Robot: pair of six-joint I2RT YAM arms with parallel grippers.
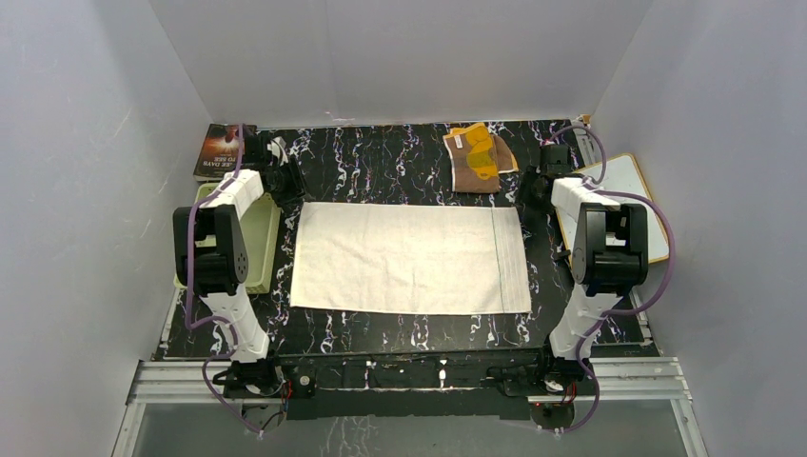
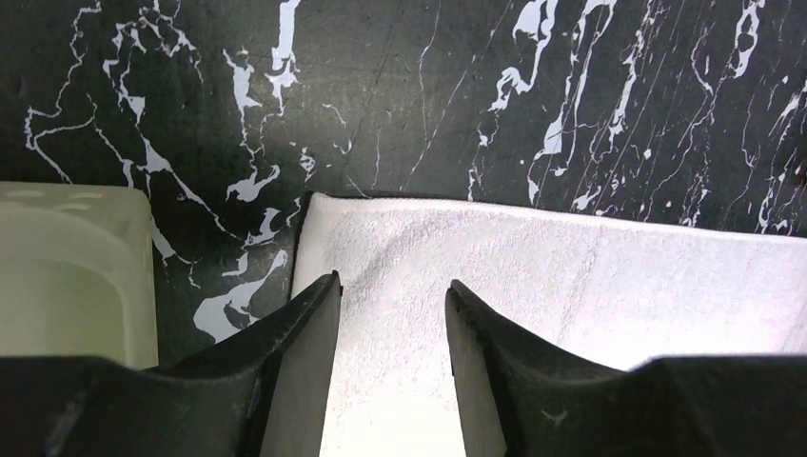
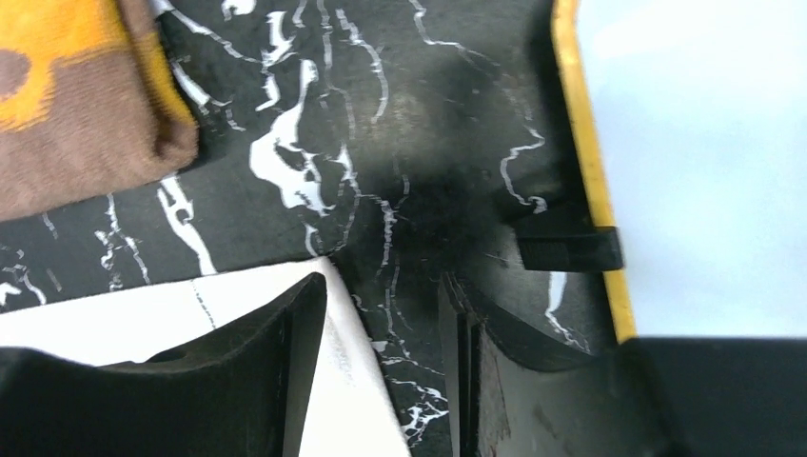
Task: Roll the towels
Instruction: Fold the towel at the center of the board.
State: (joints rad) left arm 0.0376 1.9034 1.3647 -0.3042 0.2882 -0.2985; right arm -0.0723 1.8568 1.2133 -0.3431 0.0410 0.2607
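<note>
Starting at the far left, a book (image 1: 217, 150) lies in the back corner of the bench (image 1: 381, 162), with a pale green tray (image 1: 264, 249) just in front of it. The left arm (image 1: 214, 252) reaches over that tray towards the far left corner of the cream towel (image 1: 409, 257). In its wrist view the jaws stand apart with nothing between them, poised over that corner, with terry cloth showing in the gap.

The cream towel fills the middle of the bench. It is spread flat in one layer, long side running left to right, with a thin dark line near its right end. No edge is turned up and no roll has been begun.

Further right, against the back edge, the brown towel (image 1: 479, 160) with its yellow-orange pattern sits in a loose folded heap, just to the left of the right gripper at this moment.

The right arm (image 1: 609, 248) is over the cream towel's far right corner. Its jaws are likewise apart and hold nothing, one finger above the cloth and the other above bare bench. A white board (image 1: 623, 186) with a wooden frame lies beyond it.

By my judgement the task is at its very beginning: one towel is laid out ready, neither is rolled, and both rolls are yet to be made.
</note>
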